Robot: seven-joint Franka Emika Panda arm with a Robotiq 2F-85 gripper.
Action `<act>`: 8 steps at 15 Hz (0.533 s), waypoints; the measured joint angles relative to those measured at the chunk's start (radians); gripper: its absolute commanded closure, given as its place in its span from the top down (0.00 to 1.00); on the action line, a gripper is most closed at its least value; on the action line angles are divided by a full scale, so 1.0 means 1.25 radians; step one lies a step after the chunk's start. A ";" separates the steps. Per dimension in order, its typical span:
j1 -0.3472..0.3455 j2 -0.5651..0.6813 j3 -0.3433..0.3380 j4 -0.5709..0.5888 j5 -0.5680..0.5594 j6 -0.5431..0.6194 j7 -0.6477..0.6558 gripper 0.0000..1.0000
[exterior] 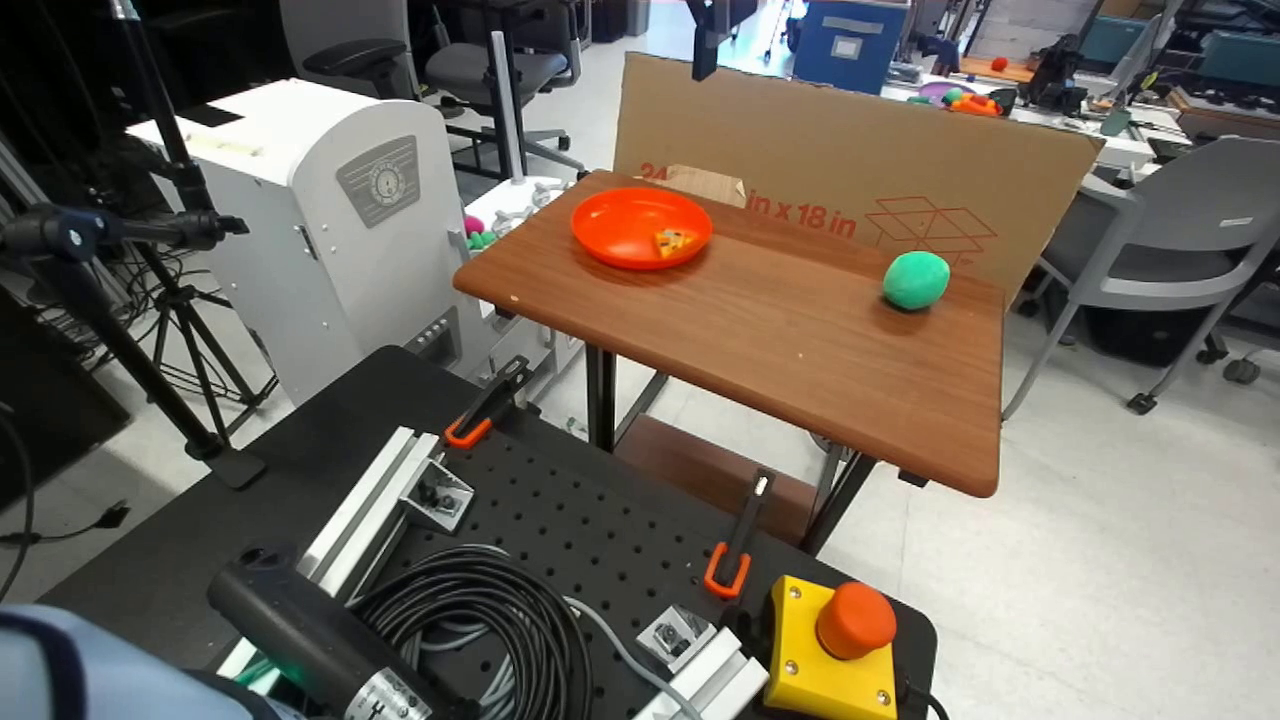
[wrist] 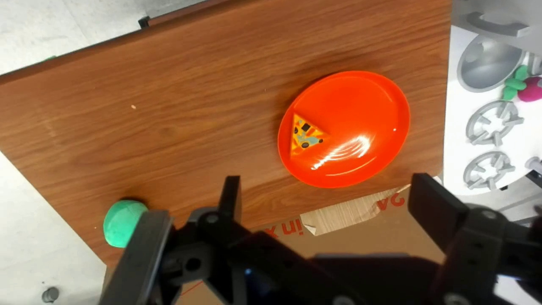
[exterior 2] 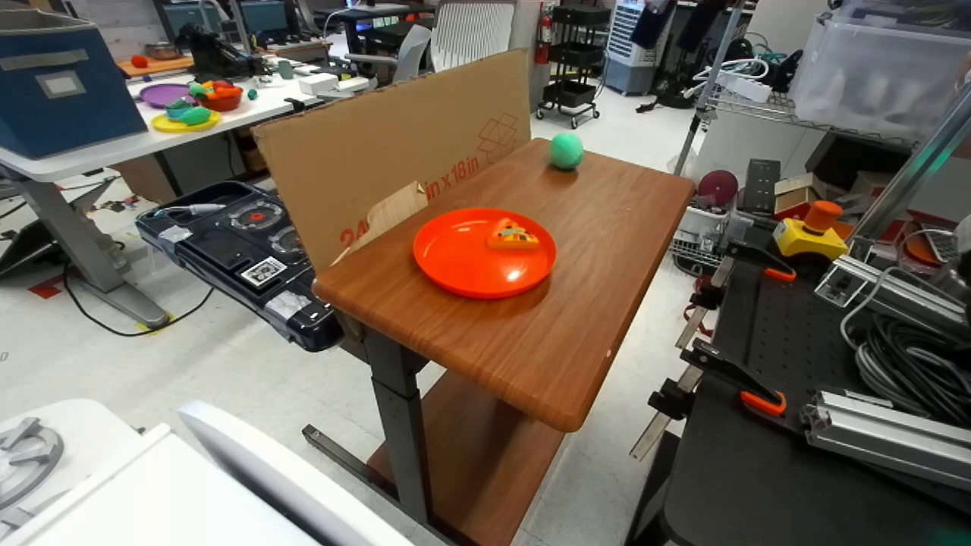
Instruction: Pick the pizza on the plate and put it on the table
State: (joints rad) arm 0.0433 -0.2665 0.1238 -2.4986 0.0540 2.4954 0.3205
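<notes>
One pizza slice [wrist: 304, 136] lies on the orange-red plate [wrist: 360, 101].
It rests near the rim, on the side toward the green ball [wrist: 121, 226]; plate and ball both sit on the brown table [wrist: 178, 93]. The gripper [wrist: 326, 180] is released, its jaws wide apart.

In both exterior views, a green ball [exterior: 915, 280] lies near a cardboard [exterior: 790, 140], which is printed in red and stands upright. A grey chair [exterior: 1185, 220] is near one end of it. A perforated black board [exterior: 640, 540] carries a coil of cable [exterior: 545, 620] and a yellow box [exterior: 815, 665] with an orange-red button [exterior: 857, 620]; two clamps [exterior: 742, 530] sit at the board's edge. In an exterior view, a blue box [exterior 2: 64, 98] stands on a white desk [exterior 2: 269, 95]. The wrist view shows a white stove [wrist: 455, 163] with two burners [wrist: 511, 122] and a pink-green toy [wrist: 528, 90].
</notes>
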 measured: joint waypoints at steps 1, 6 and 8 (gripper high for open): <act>-0.003 0.035 0.006 0.022 -0.025 0.009 0.015 1.00; -0.004 0.216 0.010 0.150 -0.067 0.016 0.061 1.00; -0.001 0.282 0.006 0.195 -0.085 0.016 0.087 1.00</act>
State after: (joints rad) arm 0.0418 0.0854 0.1309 -2.2547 -0.0517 2.5159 0.4296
